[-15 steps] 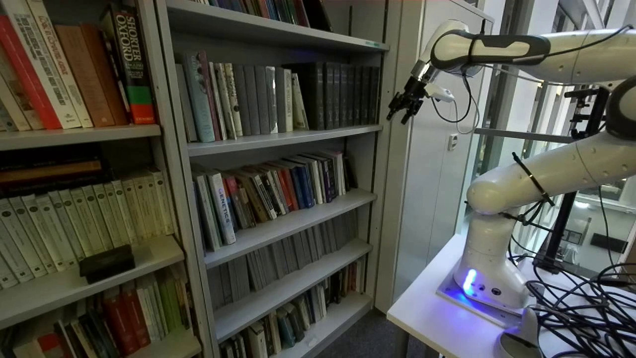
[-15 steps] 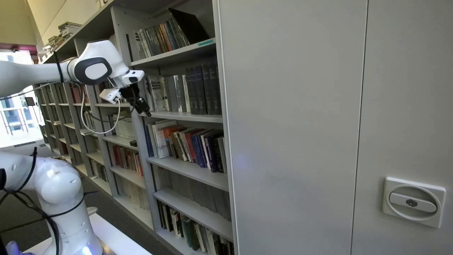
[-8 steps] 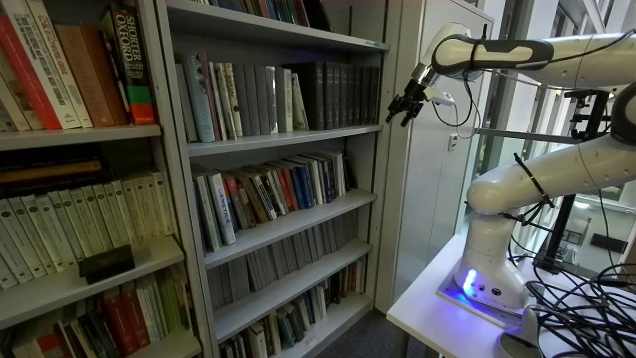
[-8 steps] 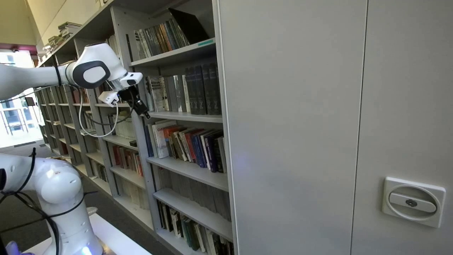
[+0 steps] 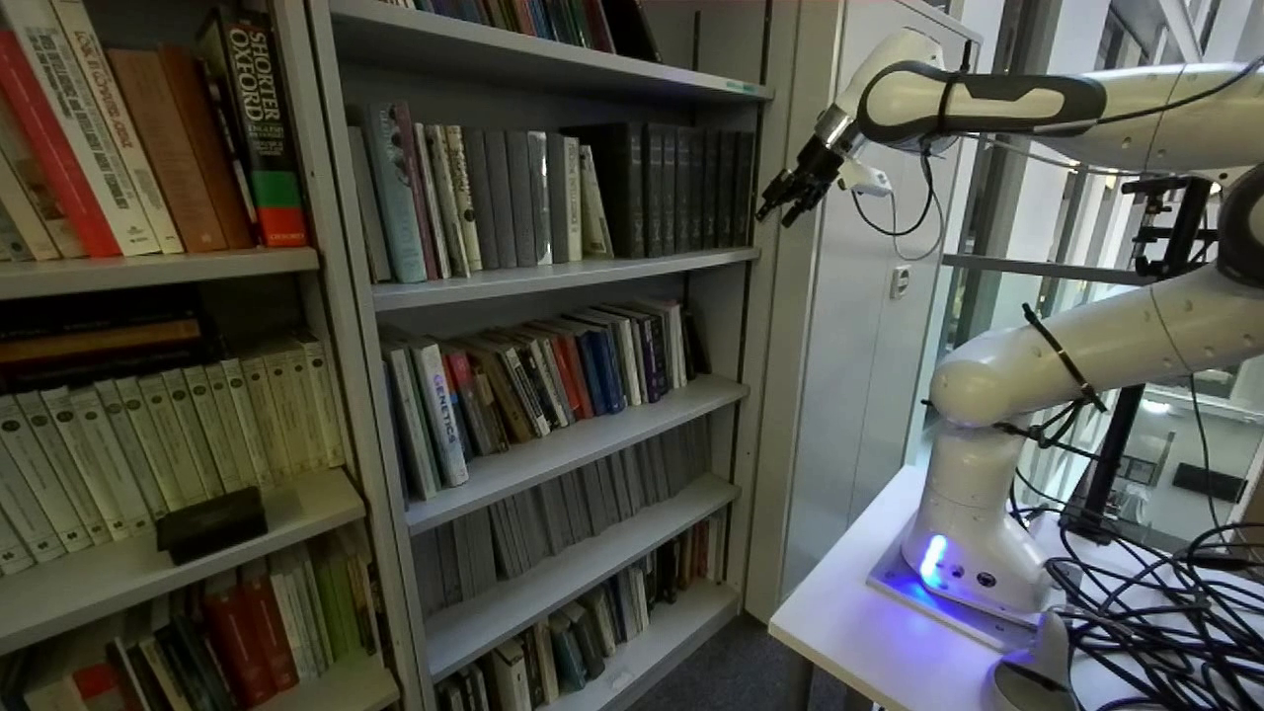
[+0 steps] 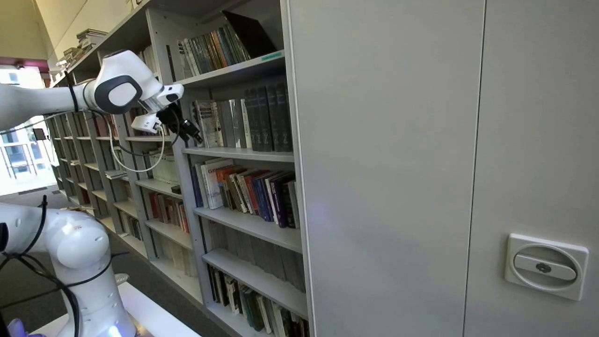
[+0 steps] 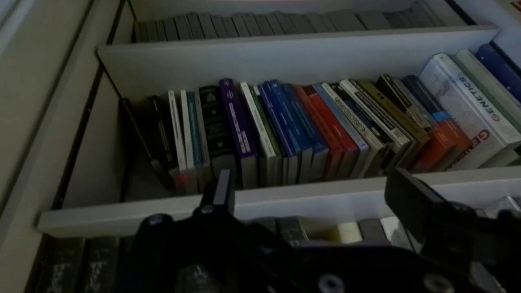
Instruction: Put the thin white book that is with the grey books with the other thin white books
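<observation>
The thin white book (image 5: 539,197) stands upright with a shiny pale spine among the grey books (image 5: 497,197) on the upper shelf. The other thin white books (image 5: 437,202) stand further left on that shelf, beside a purple spine. In the wrist view, a white book end (image 7: 392,228) shows low between the fingers, next to a grey one (image 7: 372,232); the rest is hidden by the gripper. My gripper (image 5: 774,219) is open and empty, in front of the shelf's right end. It also shows in an exterior view (image 6: 194,139) and the wrist view (image 7: 309,183), jaws wide apart.
Thick dark volumes (image 5: 691,188) fill the shelf's right end. A pale book (image 5: 595,202) leans beside them. The shelf board (image 5: 583,272) and the board above (image 5: 553,54) bound the row. A cabinet side (image 6: 383,164) stands right of the shelves. Mixed books (image 7: 285,130) fill the shelf below.
My gripper first dips slightly, then rises and moves a little closer to the shelf, tilting upward. The jaws stay open. The books have not moved.
</observation>
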Robot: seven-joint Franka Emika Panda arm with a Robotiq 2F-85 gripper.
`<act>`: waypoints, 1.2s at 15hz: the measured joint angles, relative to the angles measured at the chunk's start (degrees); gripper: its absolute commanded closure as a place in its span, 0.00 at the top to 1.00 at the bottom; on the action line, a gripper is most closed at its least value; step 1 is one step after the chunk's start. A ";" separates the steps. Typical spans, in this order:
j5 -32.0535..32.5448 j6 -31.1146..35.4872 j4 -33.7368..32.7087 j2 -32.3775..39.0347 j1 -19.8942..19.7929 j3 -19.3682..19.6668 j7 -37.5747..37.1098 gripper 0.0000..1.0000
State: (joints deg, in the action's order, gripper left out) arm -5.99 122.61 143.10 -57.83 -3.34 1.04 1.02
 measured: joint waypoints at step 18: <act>9.91 16.22 -3.61 0.82 6.79 -15.20 1.07 1.00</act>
State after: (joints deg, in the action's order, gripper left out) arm 3.92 138.83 139.49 -57.01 3.46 -14.15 2.09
